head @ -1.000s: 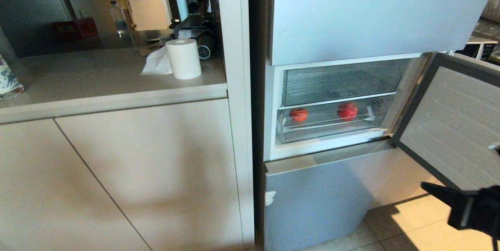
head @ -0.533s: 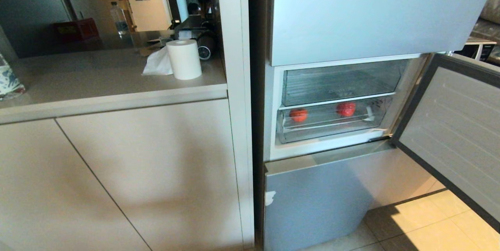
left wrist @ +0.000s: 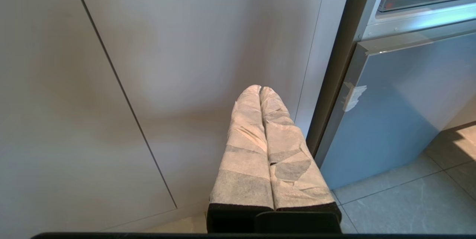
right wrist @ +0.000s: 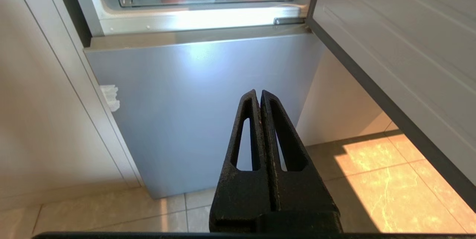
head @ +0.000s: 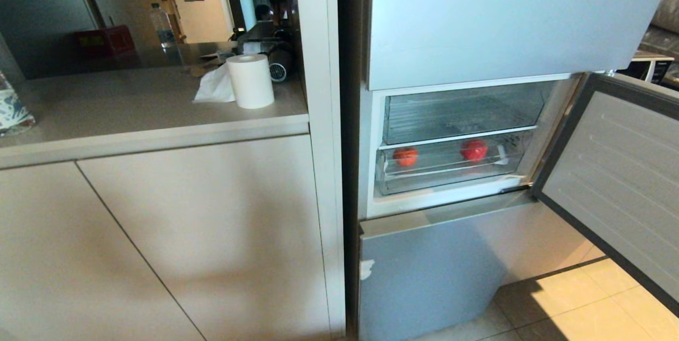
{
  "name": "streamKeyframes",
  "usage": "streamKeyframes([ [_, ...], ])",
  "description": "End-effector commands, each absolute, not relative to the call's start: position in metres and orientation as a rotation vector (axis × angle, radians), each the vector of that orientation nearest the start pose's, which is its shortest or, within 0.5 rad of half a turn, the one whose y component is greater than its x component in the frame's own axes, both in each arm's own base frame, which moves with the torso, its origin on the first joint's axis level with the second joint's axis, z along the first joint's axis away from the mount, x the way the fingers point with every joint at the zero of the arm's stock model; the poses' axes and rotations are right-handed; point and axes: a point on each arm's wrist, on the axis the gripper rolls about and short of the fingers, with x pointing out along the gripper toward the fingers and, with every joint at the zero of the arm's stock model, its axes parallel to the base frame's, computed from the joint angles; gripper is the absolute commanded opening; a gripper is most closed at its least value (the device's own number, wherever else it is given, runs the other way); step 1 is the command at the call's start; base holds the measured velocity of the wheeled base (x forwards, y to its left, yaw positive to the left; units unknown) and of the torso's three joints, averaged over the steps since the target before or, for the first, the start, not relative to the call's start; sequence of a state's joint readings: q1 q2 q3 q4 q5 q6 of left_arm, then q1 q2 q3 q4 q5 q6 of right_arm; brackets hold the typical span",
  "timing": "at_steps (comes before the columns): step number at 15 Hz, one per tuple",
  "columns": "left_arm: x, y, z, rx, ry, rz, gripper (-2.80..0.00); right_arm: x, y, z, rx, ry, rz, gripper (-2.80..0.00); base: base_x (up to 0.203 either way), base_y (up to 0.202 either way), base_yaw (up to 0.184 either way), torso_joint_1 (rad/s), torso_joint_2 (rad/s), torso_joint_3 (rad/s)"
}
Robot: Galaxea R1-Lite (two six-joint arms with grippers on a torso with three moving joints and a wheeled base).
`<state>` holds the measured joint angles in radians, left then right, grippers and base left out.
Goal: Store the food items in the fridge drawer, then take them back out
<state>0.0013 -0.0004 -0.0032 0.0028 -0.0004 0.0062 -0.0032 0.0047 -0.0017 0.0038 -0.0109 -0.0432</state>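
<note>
Beige cabinets [head: 159,235] flank your open fridge, where two red fruits [head: 406,156] [head: 473,150] sit in the pushed-in lower drawer [head: 440,176]. Your left gripper [left wrist: 260,90] and right gripper [right wrist: 259,93] hang low, clenched and empty. Storing looks done; next you likely must pull the drawer out.

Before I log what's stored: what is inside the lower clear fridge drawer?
Two round red fruits sit inside the lower drawer: one toward its left end, one right of the middle. The back is hidden by glare on the plastic.
</note>
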Motion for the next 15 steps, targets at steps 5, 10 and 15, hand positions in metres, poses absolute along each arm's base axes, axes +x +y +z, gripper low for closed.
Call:
streamKeyframes([
  [5,-0.023,0.0,0.0761,0.006,0.0,0.002,-2.8,-0.0228,-0.0001,0.0745,-0.046,0.009,-0.009,-2.8,0.001,0.004,-0.087,0.003,0.0,0.002],
  [10,-0.023,0.0,0.076,0.006,0.0,0.002,-2.8,-0.0228,-0.0001,0.0745,-0.045,0.009,-0.012,-2.8,-0.001,0.008,-0.177,0.002,0.0,0.002],
  [15,-0.023,0.0,0.0761,0.006,-0.001,0.002,-2.8,-0.0213,0.0,0.0752,-0.032,0.026,-0.008,-2.8,-0.002,0.006,-0.168,0.002,0.0,0.003],
])
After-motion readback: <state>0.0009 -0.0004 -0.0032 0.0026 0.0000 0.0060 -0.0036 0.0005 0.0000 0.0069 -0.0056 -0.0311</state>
